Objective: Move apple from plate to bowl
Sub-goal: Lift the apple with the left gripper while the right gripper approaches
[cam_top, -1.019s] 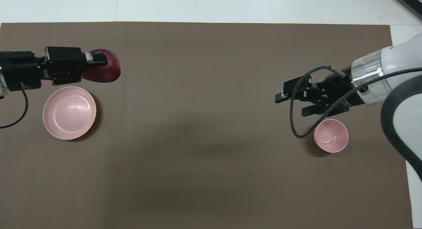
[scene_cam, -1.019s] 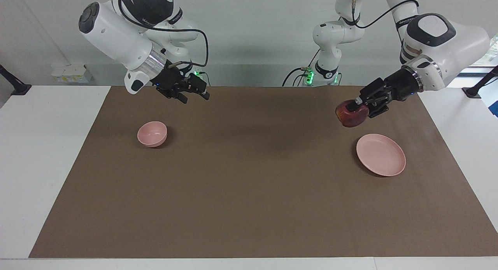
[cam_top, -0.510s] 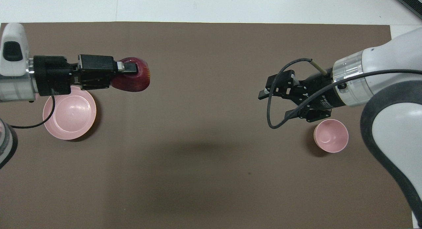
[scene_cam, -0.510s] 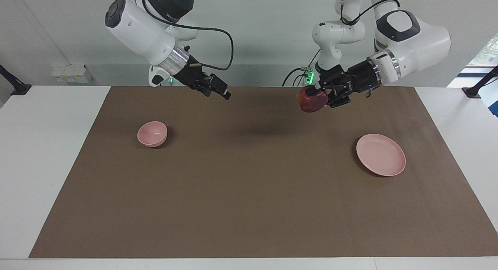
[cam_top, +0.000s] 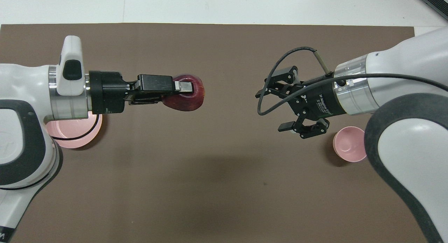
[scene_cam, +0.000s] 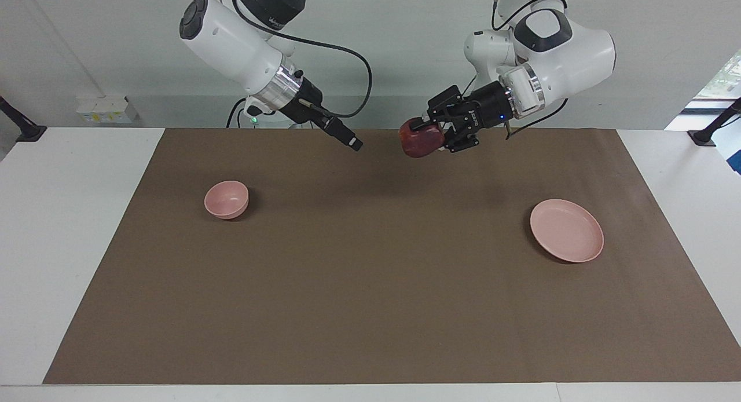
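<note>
Handover step. Left gripper (scene_cam: 421, 136) clamps the apple (scene_cam: 418, 142) in the air, well apart from the plate (scene_cam: 567, 230), which stands bare. Right gripper (cam_top: 274, 111), jaws spread and holding nothing, faces the apple. The bowl (scene_cam: 226, 199) is unfilled. Next, I judge: right gripper closes on the apple's free side before the left lets go.

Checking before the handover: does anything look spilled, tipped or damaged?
Nothing stands out. The left tool holds the apple in the air over the mat; bowl and plate sit upright and empty.
</note>
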{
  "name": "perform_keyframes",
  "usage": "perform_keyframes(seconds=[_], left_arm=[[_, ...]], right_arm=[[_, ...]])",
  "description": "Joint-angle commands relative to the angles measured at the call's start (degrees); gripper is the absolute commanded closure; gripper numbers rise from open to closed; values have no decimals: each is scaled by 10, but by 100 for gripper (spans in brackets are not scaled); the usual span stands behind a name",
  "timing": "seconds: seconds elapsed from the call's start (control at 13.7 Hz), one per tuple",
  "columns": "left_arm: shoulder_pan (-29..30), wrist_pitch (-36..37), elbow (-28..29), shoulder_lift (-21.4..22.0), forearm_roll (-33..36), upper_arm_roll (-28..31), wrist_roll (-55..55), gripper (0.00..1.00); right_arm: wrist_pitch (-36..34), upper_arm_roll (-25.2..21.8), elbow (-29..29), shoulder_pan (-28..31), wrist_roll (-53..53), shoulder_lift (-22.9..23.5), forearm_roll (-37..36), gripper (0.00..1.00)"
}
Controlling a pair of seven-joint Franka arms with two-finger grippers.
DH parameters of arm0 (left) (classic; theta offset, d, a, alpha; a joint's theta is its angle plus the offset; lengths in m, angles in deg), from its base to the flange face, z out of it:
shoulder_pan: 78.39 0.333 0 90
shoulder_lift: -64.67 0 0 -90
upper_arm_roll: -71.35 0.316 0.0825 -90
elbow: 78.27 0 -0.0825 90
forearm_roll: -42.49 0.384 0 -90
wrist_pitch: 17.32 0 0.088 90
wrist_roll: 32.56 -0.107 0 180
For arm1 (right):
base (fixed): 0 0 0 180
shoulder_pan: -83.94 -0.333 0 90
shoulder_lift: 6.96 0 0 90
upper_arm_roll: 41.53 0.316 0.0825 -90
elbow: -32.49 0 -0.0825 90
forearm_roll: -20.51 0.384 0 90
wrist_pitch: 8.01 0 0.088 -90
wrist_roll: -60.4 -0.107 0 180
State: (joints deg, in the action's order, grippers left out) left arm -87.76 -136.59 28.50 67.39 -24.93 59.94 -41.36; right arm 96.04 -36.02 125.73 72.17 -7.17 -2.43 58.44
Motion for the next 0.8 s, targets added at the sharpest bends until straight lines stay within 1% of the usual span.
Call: perform_keyframes(seconds=[0.0,0.36,0.51,0.73], left_arm=[[-27,-22,20,20,-15,9,-10,100],[-40,-26,34,30,-15,9,-10,100],[-49,-37,33,30,-15,9,-10,100],[-62,-59,33,30,-14,9,-10,100]], right_arm=[[5,-1,-28,-3,-53,26,26,0],[25,-1,-31,-11,-73,30,47,0],[34,-1,-39,-32,-79,32,49,0],[29,-1,-38,-37,-86,32,47,0]])
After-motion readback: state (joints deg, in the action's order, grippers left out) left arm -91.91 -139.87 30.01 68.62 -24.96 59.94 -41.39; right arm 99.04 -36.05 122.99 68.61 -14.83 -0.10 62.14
